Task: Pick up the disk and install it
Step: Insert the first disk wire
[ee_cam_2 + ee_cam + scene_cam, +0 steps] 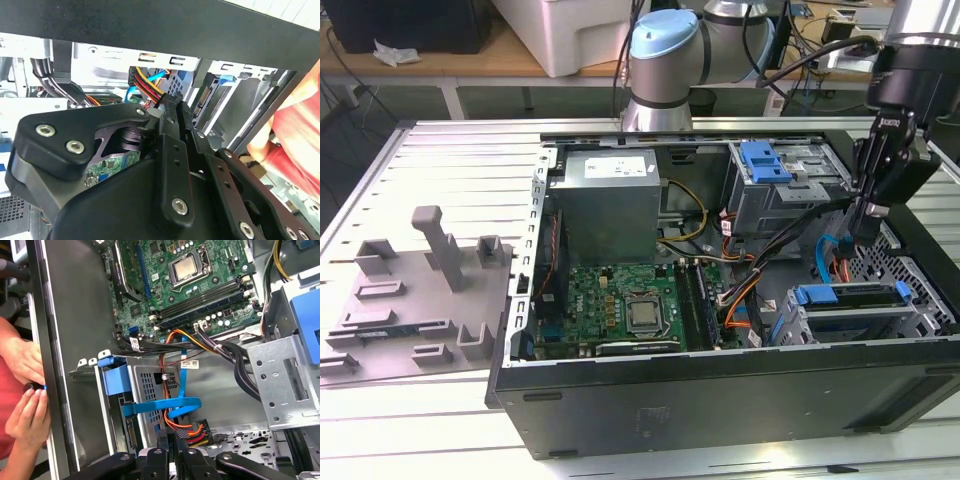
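Silver arm (655, 85) with a light-blue joint cap (665, 38), black cables (810, 60); black pincer (174, 107) studded with silver screws (75, 146).

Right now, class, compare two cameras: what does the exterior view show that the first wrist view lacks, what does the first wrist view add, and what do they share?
Exterior view's own: the grey fixture on the table at that view's left, and the arm's blue-capped joint behind the case.
First wrist view's own: a person's hands at the case wall.
Shared: the motherboard, the blue cable and the gripper hanging inside the case.
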You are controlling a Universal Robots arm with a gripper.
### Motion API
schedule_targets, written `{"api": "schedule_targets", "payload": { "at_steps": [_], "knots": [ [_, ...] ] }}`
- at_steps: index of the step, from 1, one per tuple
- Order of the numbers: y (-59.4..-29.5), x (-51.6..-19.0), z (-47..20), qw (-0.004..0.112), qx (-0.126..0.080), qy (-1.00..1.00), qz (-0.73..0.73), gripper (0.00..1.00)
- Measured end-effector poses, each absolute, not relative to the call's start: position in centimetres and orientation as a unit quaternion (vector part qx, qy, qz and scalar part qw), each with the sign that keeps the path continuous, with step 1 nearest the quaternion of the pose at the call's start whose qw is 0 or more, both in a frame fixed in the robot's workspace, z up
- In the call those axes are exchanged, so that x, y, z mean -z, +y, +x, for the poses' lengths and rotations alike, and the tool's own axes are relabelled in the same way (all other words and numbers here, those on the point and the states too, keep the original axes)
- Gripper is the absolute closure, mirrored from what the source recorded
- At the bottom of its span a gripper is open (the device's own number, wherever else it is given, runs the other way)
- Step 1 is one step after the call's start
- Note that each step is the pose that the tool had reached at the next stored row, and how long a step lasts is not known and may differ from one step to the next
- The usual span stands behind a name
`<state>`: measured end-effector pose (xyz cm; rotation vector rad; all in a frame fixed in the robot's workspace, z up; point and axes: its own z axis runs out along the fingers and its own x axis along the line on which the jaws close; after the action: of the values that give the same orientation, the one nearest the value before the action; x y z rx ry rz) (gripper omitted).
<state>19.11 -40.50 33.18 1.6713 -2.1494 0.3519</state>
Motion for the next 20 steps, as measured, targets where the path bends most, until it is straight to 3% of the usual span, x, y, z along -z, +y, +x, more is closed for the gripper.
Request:
{"api": "schedule_targets", "payload": {
  "at_steps": [8, 13, 20],
  "knots": [
    [-41.9, -33.6, 18.9, 0.183, -0.113, -0.77, 0.6, 0.83],
    [-43.0, -33.7, 18.7, 0.165, -0.097, -0.774, 0.604, 0.83],
    [-44.0, -33.8, 18.4, 0.149, -0.082, -0.776, 0.607, 0.83]
  ]
}}
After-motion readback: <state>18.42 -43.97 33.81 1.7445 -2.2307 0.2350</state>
